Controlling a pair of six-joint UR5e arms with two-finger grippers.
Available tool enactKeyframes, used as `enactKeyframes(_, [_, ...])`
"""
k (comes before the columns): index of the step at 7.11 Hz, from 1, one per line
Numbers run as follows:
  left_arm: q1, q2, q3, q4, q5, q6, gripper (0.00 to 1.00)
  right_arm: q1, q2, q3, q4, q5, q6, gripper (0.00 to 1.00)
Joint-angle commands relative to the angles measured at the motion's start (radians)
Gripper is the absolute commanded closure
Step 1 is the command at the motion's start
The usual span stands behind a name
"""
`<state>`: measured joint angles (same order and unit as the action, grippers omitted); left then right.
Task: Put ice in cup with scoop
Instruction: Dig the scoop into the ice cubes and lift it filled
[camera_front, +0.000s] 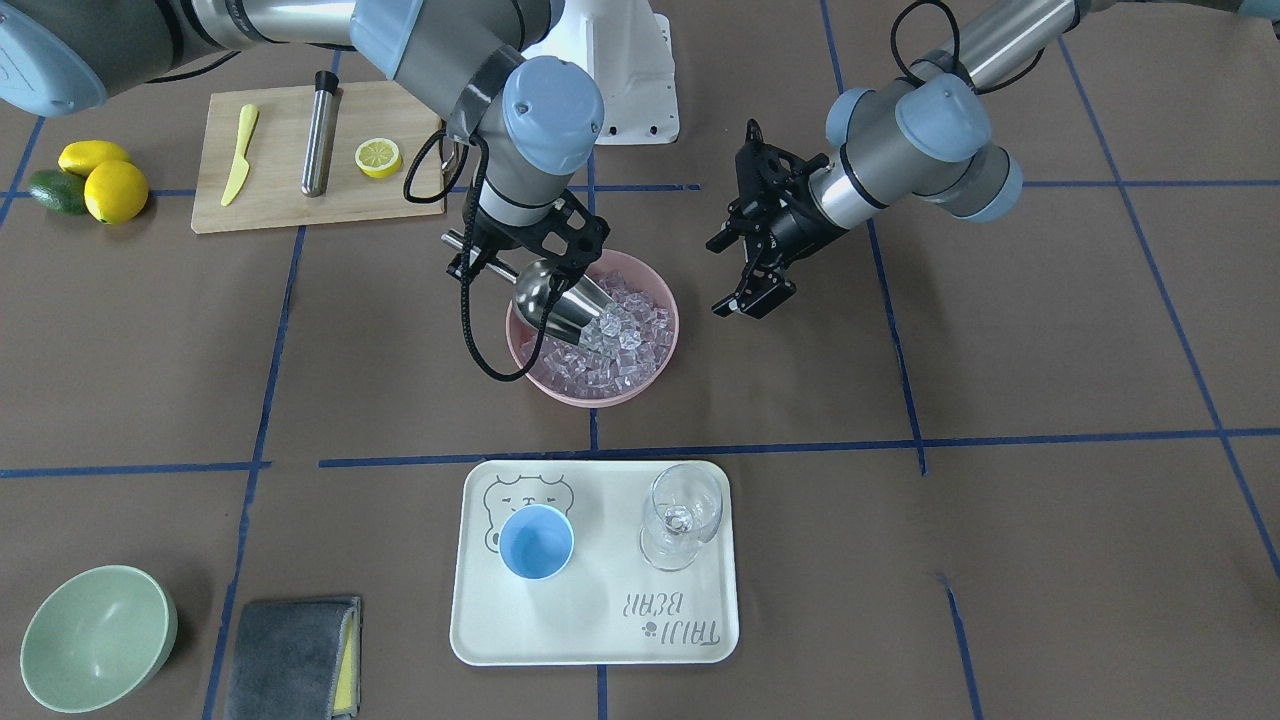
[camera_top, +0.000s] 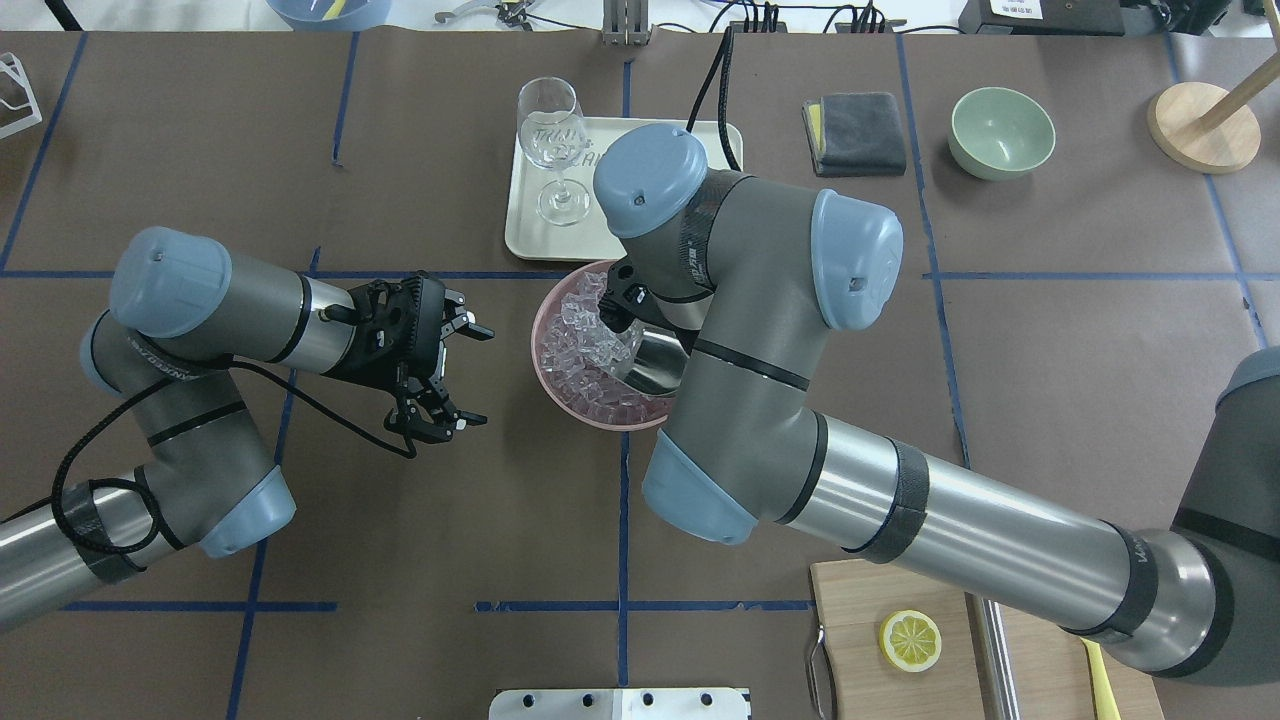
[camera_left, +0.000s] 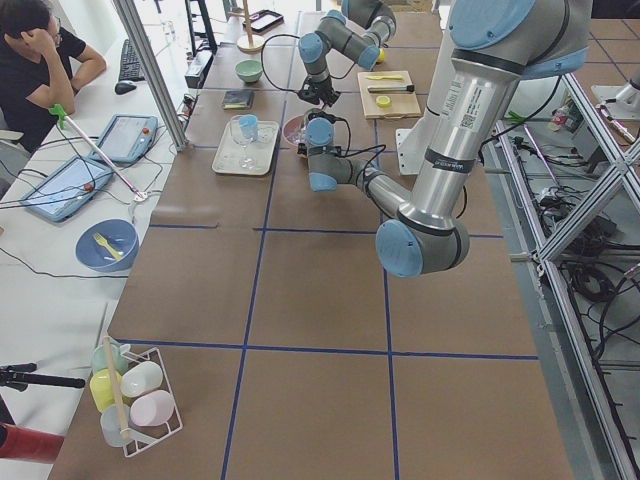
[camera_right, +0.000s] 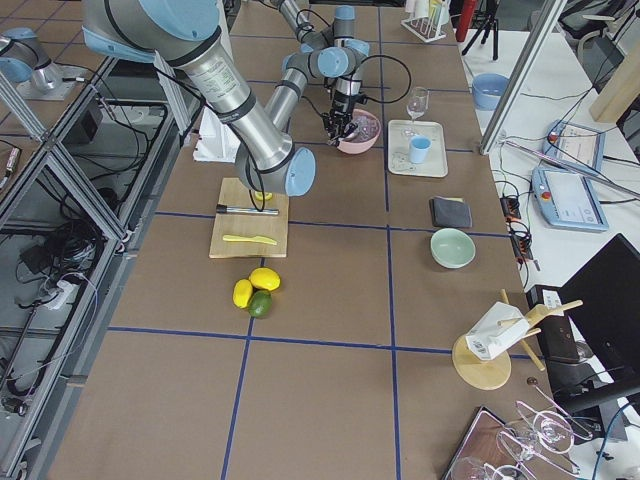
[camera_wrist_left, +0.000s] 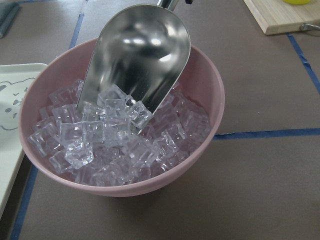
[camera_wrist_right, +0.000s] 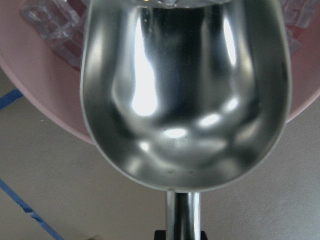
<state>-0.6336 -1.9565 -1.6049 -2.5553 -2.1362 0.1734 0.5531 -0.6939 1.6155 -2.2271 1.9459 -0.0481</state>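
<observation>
My right gripper (camera_front: 497, 262) is shut on the thin handle of the steel scoop (camera_front: 560, 300). The scoop's trough is tilted down into the ice (camera_front: 625, 345), which fills a pink bowl (camera_front: 590, 398). In the left wrist view the scoop (camera_wrist_left: 137, 55) has a few cubes of ice (camera_wrist_left: 115, 135) at its mouth. The right wrist view shows the scoop's empty inside (camera_wrist_right: 185, 100). My left gripper (camera_front: 735, 275) is open and empty beside the bowl; it also shows in the overhead view (camera_top: 480, 376). The light-blue cup (camera_front: 536, 541) stands empty on a white tray (camera_front: 590, 640); my right arm hides it in the overhead view.
A clear stemmed glass (camera_front: 680, 515) stands on the tray beside the cup. A cutting board (camera_front: 270, 200) holds a knife, a steel cylinder and a lemon half. Lemons and an avocado (camera_front: 95, 180), a green bowl (camera_front: 95, 635) and a grey cloth (camera_front: 295, 655) lie around.
</observation>
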Motion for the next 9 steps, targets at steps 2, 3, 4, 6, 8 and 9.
enactKeyframes(2, [-0.003, 0.01, -0.021, 0.001, -0.001, 0.0, 0.0, 0.021, -0.07, 0.0, 0.137, 0.074, 0.031, 1.0])
enactKeyframes(3, [-0.003, 0.011, -0.027, 0.001, -0.001, 0.0, 0.0, 0.027, -0.07, 0.001, 0.148, 0.096, 0.036, 1.0])
enactKeyframes(4, [-0.005, 0.011, -0.027, 0.001, -0.002, 0.0, 0.0, 0.036, -0.07, 0.001, 0.156, 0.108, 0.037, 1.0])
enactKeyframes(6, [-0.006, 0.013, -0.039, 0.001, -0.004, 0.0, 0.0, 0.065, -0.078, 0.026, 0.17, 0.157, 0.042, 1.0])
enactKeyframes(8, [-0.009, 0.013, -0.047, 0.004, -0.004, 0.0, 0.0, 0.074, -0.107, 0.064, 0.17, 0.174, 0.042, 1.0])
enactKeyframes(9, [-0.009, 0.013, -0.049, 0.004, -0.005, 0.0, 0.0, 0.085, -0.111, 0.085, 0.17, 0.194, 0.05, 1.0])
